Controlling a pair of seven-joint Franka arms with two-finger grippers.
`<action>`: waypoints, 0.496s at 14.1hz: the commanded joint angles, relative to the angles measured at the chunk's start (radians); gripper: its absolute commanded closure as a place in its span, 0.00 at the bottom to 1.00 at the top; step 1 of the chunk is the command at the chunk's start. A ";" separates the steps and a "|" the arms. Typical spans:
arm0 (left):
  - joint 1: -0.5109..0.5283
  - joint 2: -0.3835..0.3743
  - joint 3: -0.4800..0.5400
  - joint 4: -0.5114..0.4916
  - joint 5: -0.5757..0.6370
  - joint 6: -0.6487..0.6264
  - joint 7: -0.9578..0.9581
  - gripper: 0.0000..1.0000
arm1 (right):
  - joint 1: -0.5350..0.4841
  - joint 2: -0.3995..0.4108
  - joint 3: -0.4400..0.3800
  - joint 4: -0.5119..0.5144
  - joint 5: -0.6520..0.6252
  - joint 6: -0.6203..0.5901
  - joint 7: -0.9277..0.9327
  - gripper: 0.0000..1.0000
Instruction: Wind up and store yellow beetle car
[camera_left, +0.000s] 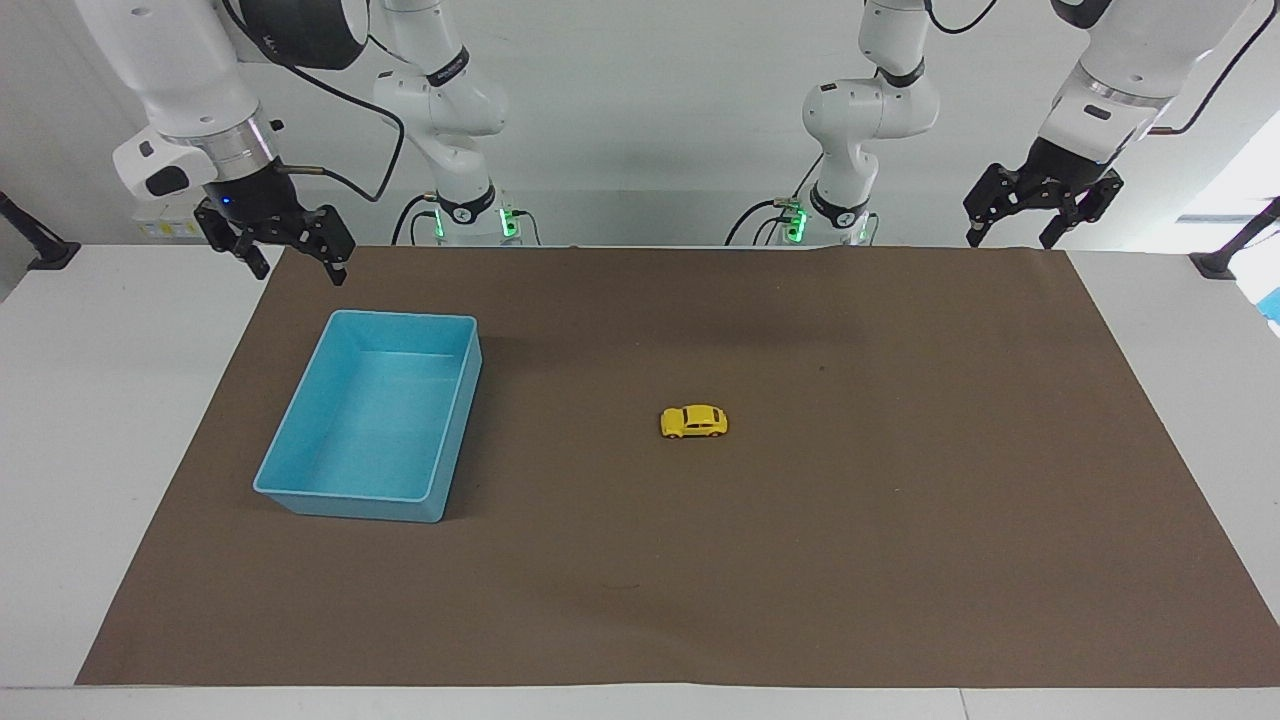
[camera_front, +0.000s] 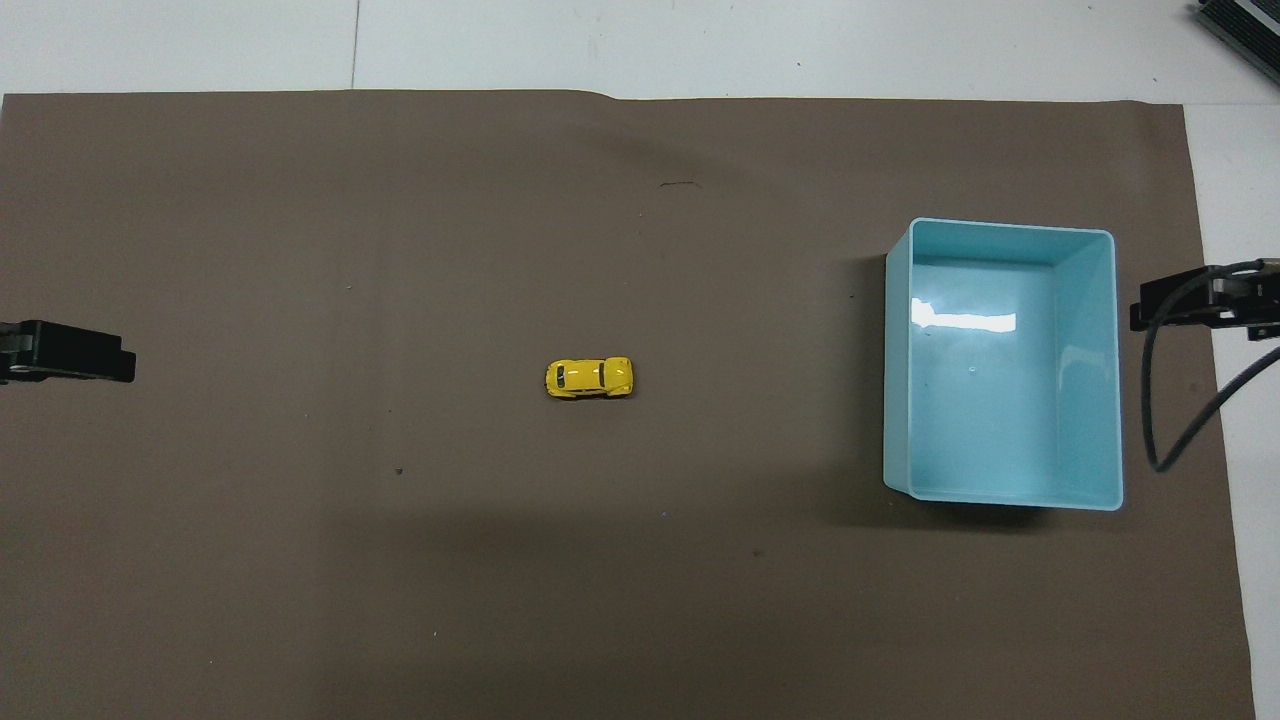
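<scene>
So nothing's really started yet as far as I can tell. The yellow beetle car (camera_left: 693, 422) is just sitting on its wheels out on the brown mat (camera_left: 700, 560), roughly mid-surface, well apart from the light blue bin (camera_left: 300, 480), which sits toward the right arm's end and has nothing in it. Winding it up, lifting it and dropping it in the bin all look like they're still to do. The right pincer (camera_left: 290, 250) hangs up in the air by the middle of the mat's right edge, just by the bin's nearer rim, and its fingers are spread, holding nothing. The left pincer (camera_left: 1040, 218) hangs over the middle of the mat's left edge, also released and empty. Both arms look like they're waiting. My guess is one of them has to come down on that tiny car first, and it's small and rounded, so pinching it across the body could be fiddly. The facing view is the useful one here: you get part of both arms, the raised pincers and the gaps between the fingers. The overhead view only catches dark bits of each pincer at its edges, but it does show the bin's whole bare floor and the car lying lengthwise along the surface, end to end between the two arms.
</scene>
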 joint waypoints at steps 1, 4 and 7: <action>0.005 -0.014 0.002 -0.010 -0.015 -0.010 0.017 0.00 | -0.009 -0.022 0.004 -0.023 0.020 -0.004 -0.015 0.00; 0.005 -0.014 0.002 -0.009 -0.015 -0.006 0.017 0.00 | -0.009 -0.022 0.004 -0.023 0.020 -0.004 -0.015 0.00; 0.005 -0.014 0.002 -0.009 -0.015 -0.004 0.016 0.00 | -0.009 -0.022 0.004 -0.023 0.020 -0.004 -0.015 0.00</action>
